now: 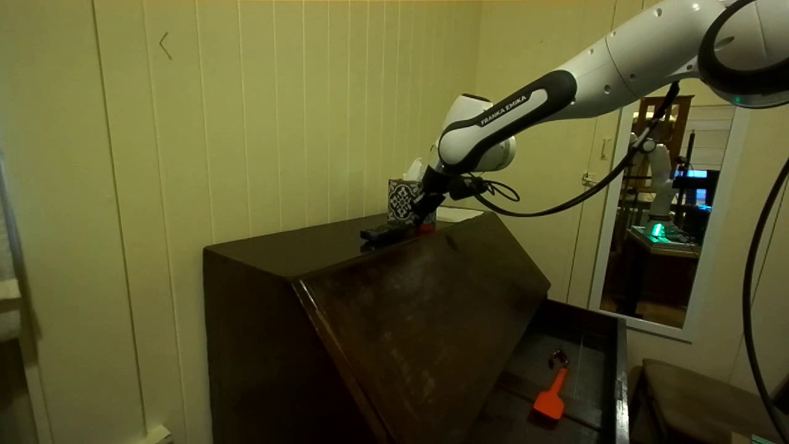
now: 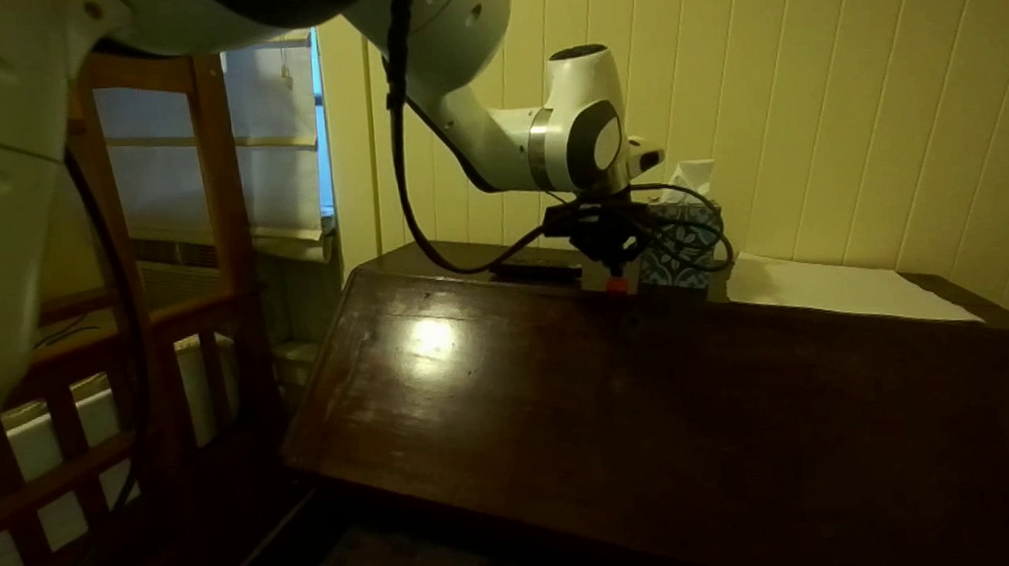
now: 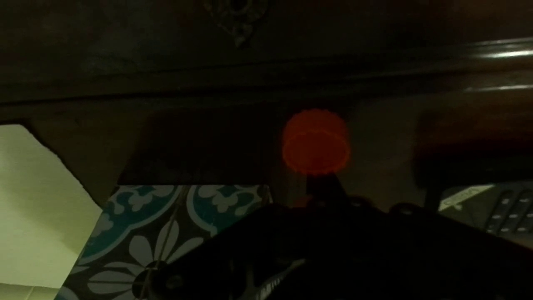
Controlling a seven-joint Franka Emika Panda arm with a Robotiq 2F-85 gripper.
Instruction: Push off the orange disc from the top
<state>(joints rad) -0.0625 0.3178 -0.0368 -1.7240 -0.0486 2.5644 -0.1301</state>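
The orange disc (image 3: 315, 150) is a small round orange-red piece with a ribbed rim, near the front edge of the dark wooden top (image 1: 296, 246). It shows partly in both exterior views, as a small red patch (image 1: 427, 227) and at the top's edge (image 2: 617, 286). My gripper (image 3: 325, 187) points down at the disc from the wall side. Its fingers look closed together with nothing between them, and the tip appears to meet the disc's near rim. The gripper (image 1: 420, 216) also shows in both exterior views, low over the top (image 2: 616, 266). Exact contact is too dark to tell.
A patterned tissue box (image 3: 166, 246) stands close beside the gripper. A flat black remote (image 1: 383, 232) lies on the other side. White paper (image 2: 834, 291) lies beyond the box. The sloping panel (image 1: 425, 314) drops from the top's edge. An open drawer (image 1: 621, 382) holds an orange spatula (image 1: 550, 402).
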